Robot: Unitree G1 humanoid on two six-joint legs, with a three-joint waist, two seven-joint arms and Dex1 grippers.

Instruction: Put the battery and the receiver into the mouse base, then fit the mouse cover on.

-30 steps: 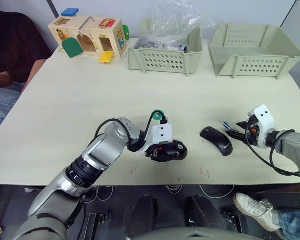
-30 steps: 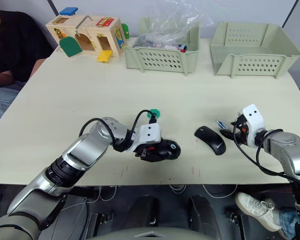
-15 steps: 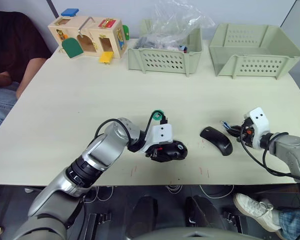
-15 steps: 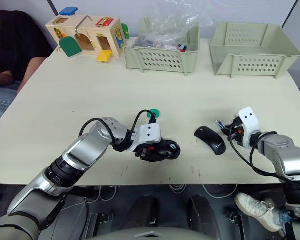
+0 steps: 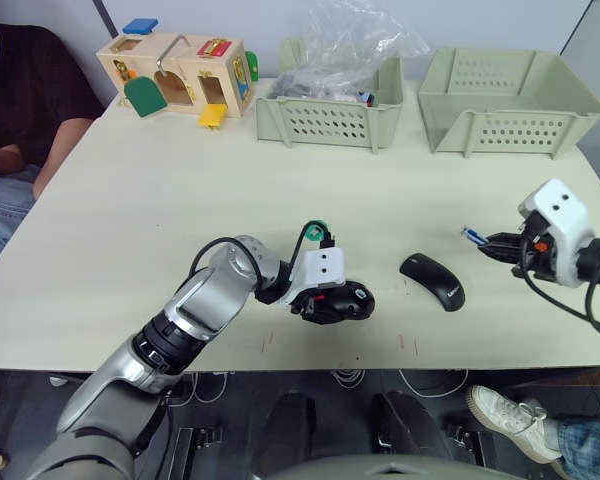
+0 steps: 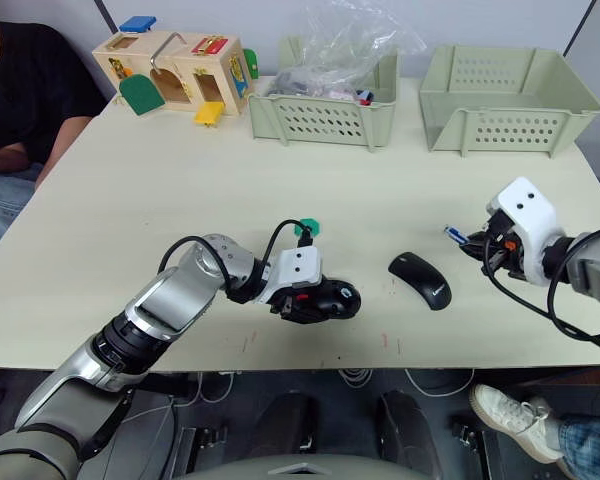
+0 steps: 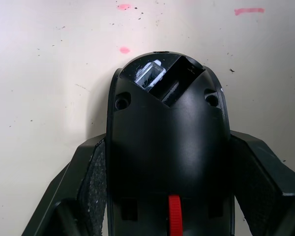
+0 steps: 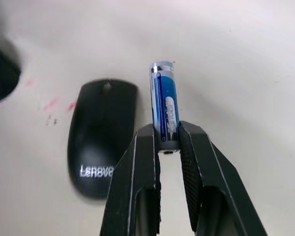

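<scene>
Between the right gripper's fingertips, the battery.

At the tabletop's far edge: a wooden toy house, a bin holding a plastic bag, another bin. A person sits at its left edge.

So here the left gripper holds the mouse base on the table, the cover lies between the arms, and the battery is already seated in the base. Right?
Not quite. The battery is not in the mouse base; the right wrist view shows it clamped between the right gripper fingers, above the table. The rest holds: the left gripper grips the base on the table, and the mouse cover lies between the arms.
</scene>
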